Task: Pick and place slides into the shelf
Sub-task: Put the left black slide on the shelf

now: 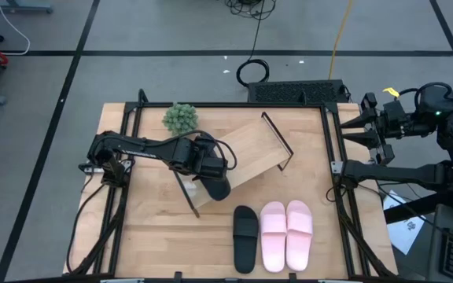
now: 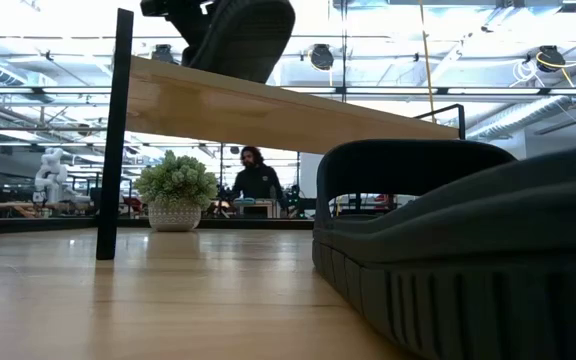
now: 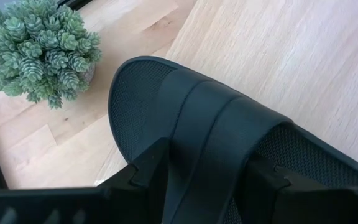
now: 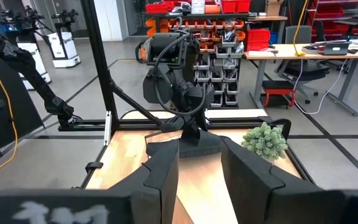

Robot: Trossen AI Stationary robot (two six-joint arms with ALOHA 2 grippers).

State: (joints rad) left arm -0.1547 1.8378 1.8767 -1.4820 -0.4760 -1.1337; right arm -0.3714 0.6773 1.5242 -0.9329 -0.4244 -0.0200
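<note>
Evidently the matte black foam slide sandal [image 3: 216, 143] is light and slightly pliant, best taken across its wide strap. That is where the left end effector [image 3: 207, 171] clamps it, fingers closed on the strap, holding it over the light-wood shelf board [image 1: 242, 153] near its left end. The right end effector [image 4: 199, 163] waits narrowly parted off the counter's right side.

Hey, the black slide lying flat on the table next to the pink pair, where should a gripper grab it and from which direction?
Likely best from straight above, gripping the wide strap of the black slide. It lies sole down, so the arched strap is the one raised part the fingers can close on. The pink slides sit close on one side. The left gripper holds the other black slide by its strap.
</note>
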